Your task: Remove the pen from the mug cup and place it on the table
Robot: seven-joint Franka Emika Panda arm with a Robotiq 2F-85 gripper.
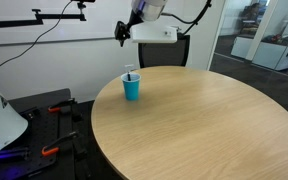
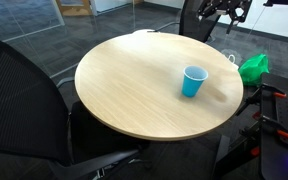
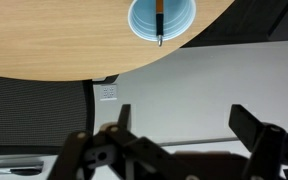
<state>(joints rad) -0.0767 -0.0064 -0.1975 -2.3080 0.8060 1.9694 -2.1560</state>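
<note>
Round tan wood-grain table (image 1: 214,120) in a glass-walled office, top bare apart from the mug cup (image 1: 131,87). The cup stands upright near the table edge in both exterior views (image 2: 193,81).

The pen (image 3: 160,20) is in the cup. Wrist view looks down into it at a slant: the pen leans across the inside, one end on the rim on the side toward the camera. In an exterior view its tip (image 1: 130,73) just clears the rim. Can't make out anything else inside the cup.

Around it: nothing on the tabletop near the cup and nothing between cup and gripper. Off the table, a black mesh chair (image 2: 24,95) is pushed up to the edge, well apart from the cup. A green object (image 2: 252,68) sits beyond the edge nearest the cup; can't tell what it is. Red-handled tools (image 1: 49,110) lie on a dark stand beside the table. A wall outlet (image 3: 108,92) shows below the table edge.

Gripper (image 3: 184,140) has its fingers (image 3: 252,128) spread wide and holds nothing. It hangs well above the cup (image 1: 122,34) and touches neither cup nor pen.
</note>
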